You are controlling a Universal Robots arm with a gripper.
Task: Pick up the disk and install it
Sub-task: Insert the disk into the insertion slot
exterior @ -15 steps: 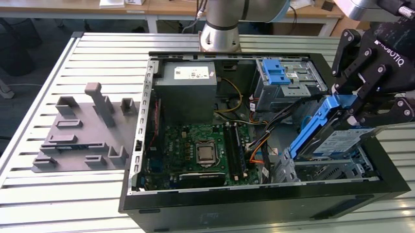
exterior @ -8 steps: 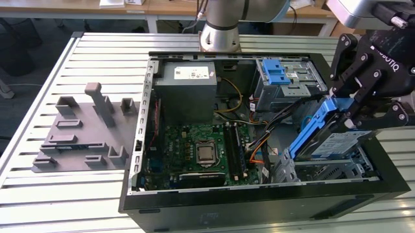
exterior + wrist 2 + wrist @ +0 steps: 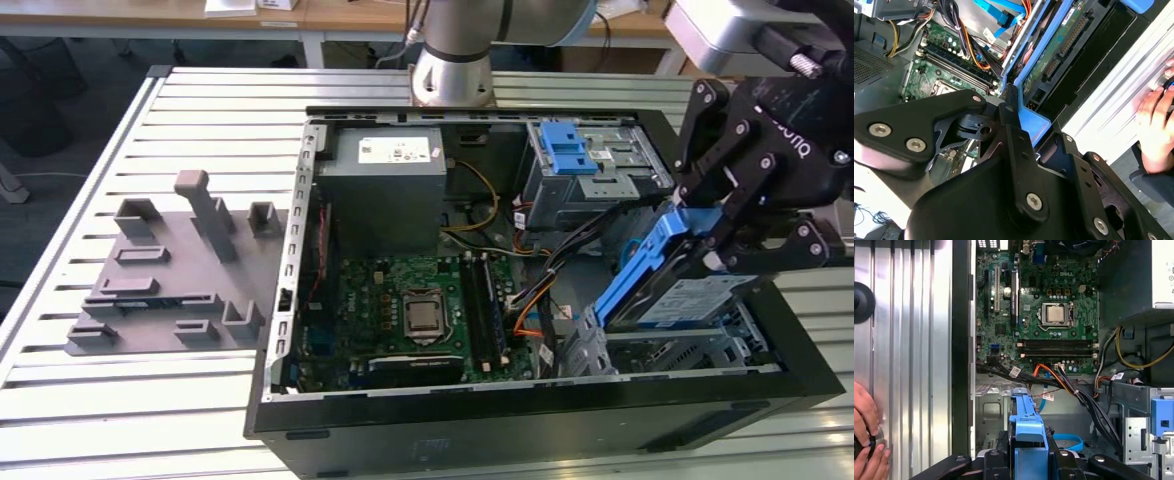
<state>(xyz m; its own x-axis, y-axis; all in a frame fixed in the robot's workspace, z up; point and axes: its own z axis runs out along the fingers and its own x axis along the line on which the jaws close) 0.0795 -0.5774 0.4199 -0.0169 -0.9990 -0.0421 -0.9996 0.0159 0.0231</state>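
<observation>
Claw: black linkage type, narrowed onto the disk and gripping it across its blue side rails. It hangs over the end of the open computer case on the exterior view's right.

Disk: silver, white-and-blue label facing up and outward, clear of the case floor. It is steeply tilted, with its long axis running from high at the claw down toward the case interior. The lower end sits just above the metal drive cage.

Case contents: green motherboard in the middle, grey metal box at the far end, and a blue ridged latch on the bay beside it.

Outside the case: grey moulded fixture, well apart on the slatted surface.

First wrist view: a blue rail seen end-on between the claw's fingers, orange and black cables beyond it, and a person's hand resting on the slats.

Second wrist view: the disk's green circuit-board underside, which the exterior view does not give, and the hand beyond the case wall.
</observation>
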